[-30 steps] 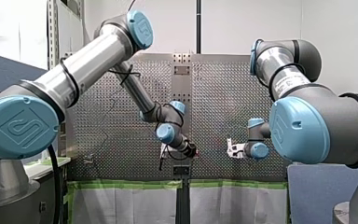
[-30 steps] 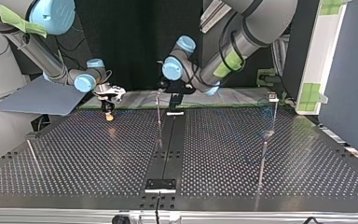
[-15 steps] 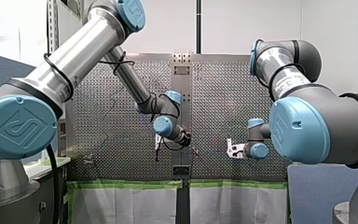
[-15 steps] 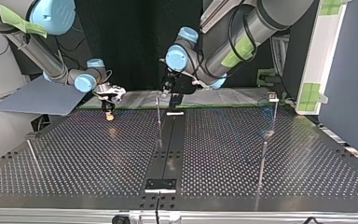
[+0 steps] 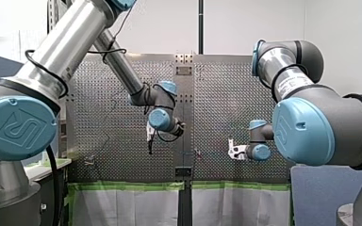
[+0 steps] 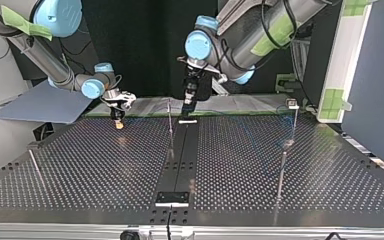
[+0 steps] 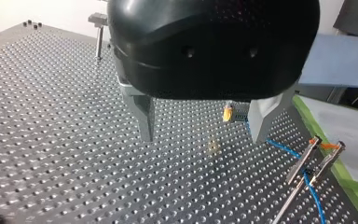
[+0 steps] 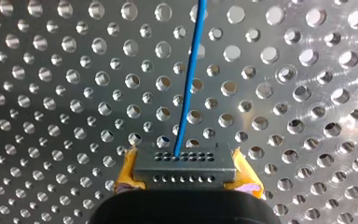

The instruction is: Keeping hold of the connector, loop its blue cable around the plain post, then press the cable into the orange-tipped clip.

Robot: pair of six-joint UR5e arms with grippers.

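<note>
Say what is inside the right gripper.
A grey connector clamped between yellow pads, its blue cable running out. Its back end is hidden by the body of the right gripper.

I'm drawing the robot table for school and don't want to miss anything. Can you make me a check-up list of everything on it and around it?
Surface: perforated table, dark, with a black strip down its middle.
Job's things: connector held between yellow pads; orange-tipped clip standing on the table; thin metal posts standing apart from each other.
Clutter: nothing seen.
Grippers: right gripper shut on the connector; left gripper open and empty above the table.
Cables: blue cable runs from the connector to the clip's prongs; whether it is seated there cannot be told.
Surroundings: green tape along the table's edge; blue-grey sheet beside the table.
</note>
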